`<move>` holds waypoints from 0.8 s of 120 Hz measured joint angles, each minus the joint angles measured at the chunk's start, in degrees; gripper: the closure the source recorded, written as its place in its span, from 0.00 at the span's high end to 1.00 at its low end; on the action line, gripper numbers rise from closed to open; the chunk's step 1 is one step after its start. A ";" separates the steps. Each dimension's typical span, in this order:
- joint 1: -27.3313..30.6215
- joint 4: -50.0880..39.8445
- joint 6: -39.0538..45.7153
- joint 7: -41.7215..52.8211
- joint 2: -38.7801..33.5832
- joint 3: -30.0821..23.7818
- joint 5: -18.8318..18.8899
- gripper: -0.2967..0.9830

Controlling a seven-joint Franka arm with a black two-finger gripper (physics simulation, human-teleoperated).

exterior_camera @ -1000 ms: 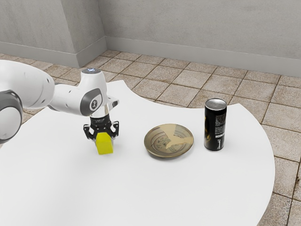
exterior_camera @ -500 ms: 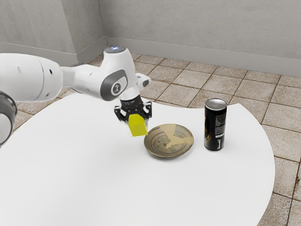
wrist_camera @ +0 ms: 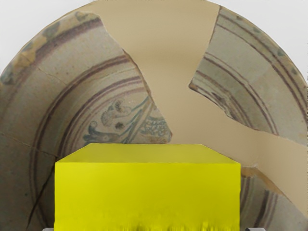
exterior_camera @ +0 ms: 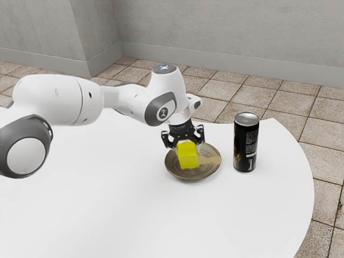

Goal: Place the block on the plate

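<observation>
Arm (exterior_camera: 59,99) reaches in from the exterior view's left, over the white tabletop (exterior_camera: 107,215), and we have the gripper (exterior_camera: 186,151) above the plate (exterior_camera: 208,169), its jaws clamped on the yellow block (exterior_camera: 188,157) from two sides. The plate lies in from the tabletop's inward-curving edge. We cannot tell how much air is left under the block, and that gap is our first worry: let go too high, and the block could drop, bounce and roll up against the sloping wall or over the rim. Lower too far, and we press the block into the dish, which could tip or slide the plate.

In the wrist view the block covers part of the plate's patterned middle, so we judge the aim fair. If we set down off centre, though, one edge may land on the slope and leave the block leaning. Opening wide down in the bowl, the fingers might scrape the wall and drag the plate; rising before both let go would carry the block up again.

Farther right, the black can (exterior_camera: 245,144) stands upright beside the plate, apart from it, near the tabletop's corner. If we overshoot that way, or swing wide on leaving, we may topple it.
</observation>
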 joint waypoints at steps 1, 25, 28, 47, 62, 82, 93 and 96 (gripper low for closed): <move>0.00 0.00 0.01 -0.09 -0.03 -0.01 0.03 0.62; -0.08 -2.00 -0.11 -1.74 -4.20 -0.02 0.23 0.71; -0.08 -2.40 -0.18 -1.91 -5.07 -0.03 0.12 0.72; -0.11 -4.76 -3.26 -0.36 -10.98 2.57 0.25 0.74; 0.11 -4.75 -8.02 4.33 -15.07 7.62 0.34 0.75; 0.11 -6.99 -14.16 9.97 -22.92 8.78 1.28 0.76; 0.10 -10.05 -16.80 12.46 -28.13 8.83 2.13 0.76; 0.11 -10.39 -17.63 13.08 -29.00 8.83 2.46 0.76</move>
